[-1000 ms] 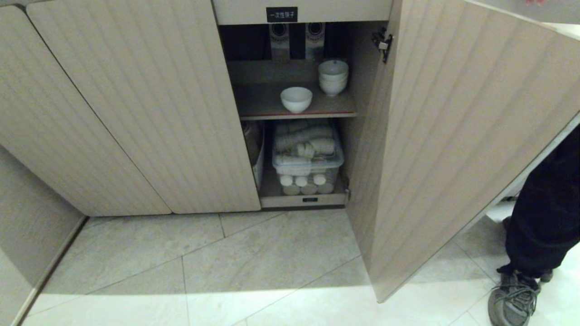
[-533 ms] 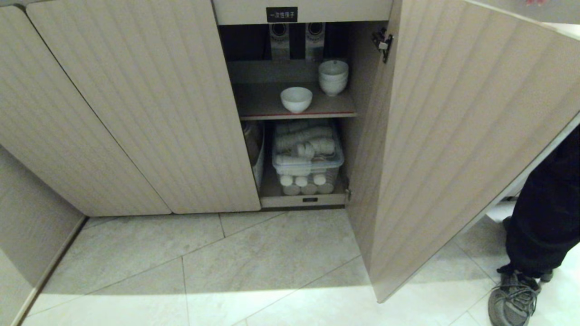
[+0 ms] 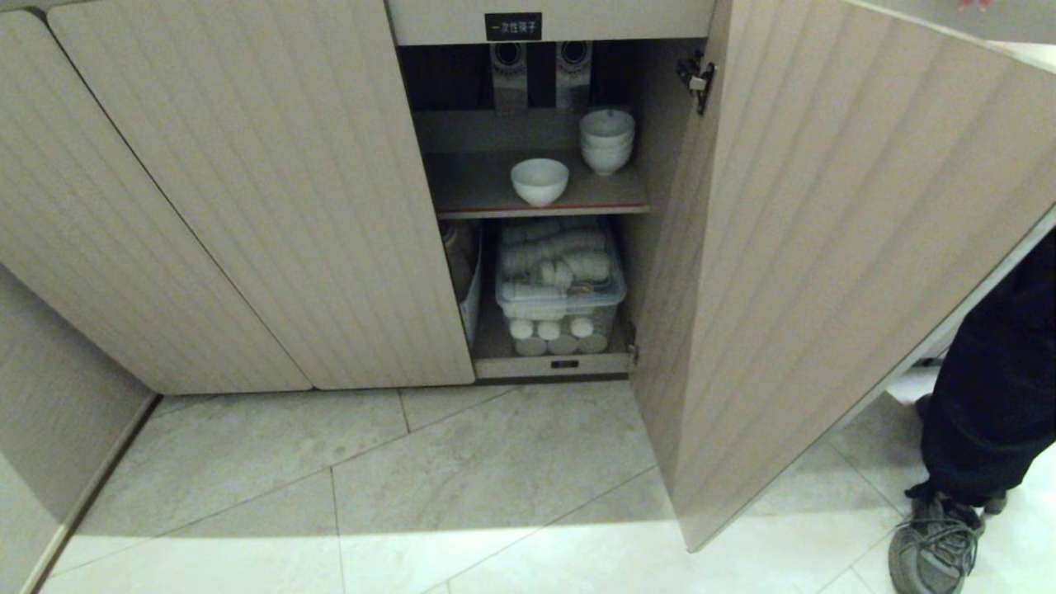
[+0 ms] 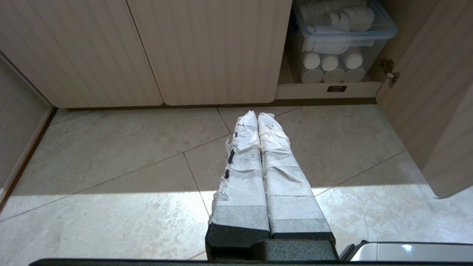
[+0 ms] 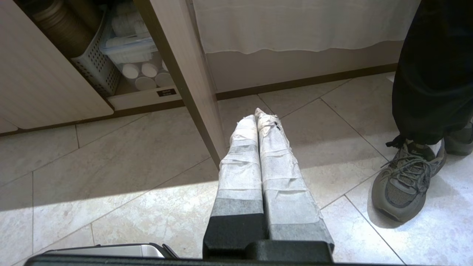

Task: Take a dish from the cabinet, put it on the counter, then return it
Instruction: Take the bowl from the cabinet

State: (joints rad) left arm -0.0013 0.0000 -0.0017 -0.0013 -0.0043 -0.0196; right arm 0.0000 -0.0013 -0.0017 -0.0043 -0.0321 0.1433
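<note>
The small, round, deep white ceramic bowl (image 3: 539, 181) was seen standing upright on the red-edged inner shelf (image 3: 478, 198) of the beige ribbed-door cabinet (image 3: 247, 198), near the shelf's front edge and about midway along it. A stack of similar white bowls (image 3: 606, 140) was set behind it, toward the shelf's back right corner, and the two were apart. Below the shelf a clear plastic lidded box (image 3: 561, 289) of white cups was stored. The cabinet's right door (image 3: 825, 247) was swung wide open, under the black white-lettered label (image 3: 513, 26).

Over the last second nothing in the cabinet was found to have changed: the bowl, the stack and the door were matched in place. Only the dark trouser leg (image 3: 998, 396) of a person standing at the right, beyond the open door, was seen to have shifted slightly above a grey laced shoe (image 3: 932, 549). From this it was judged that the task had not been begun and the bowl was untouched.

The left tool (image 4: 257, 117) was held low over the pale tiled floor (image 3: 412, 495) in front of the closed doors, its taped fingers pressed together on nothing. The right tool (image 5: 256, 115) was likewise closed and empty, near the open door's lower edge. The bowl was well apart from both, higher up and deeper in, and was shown in neither wrist view.
</note>
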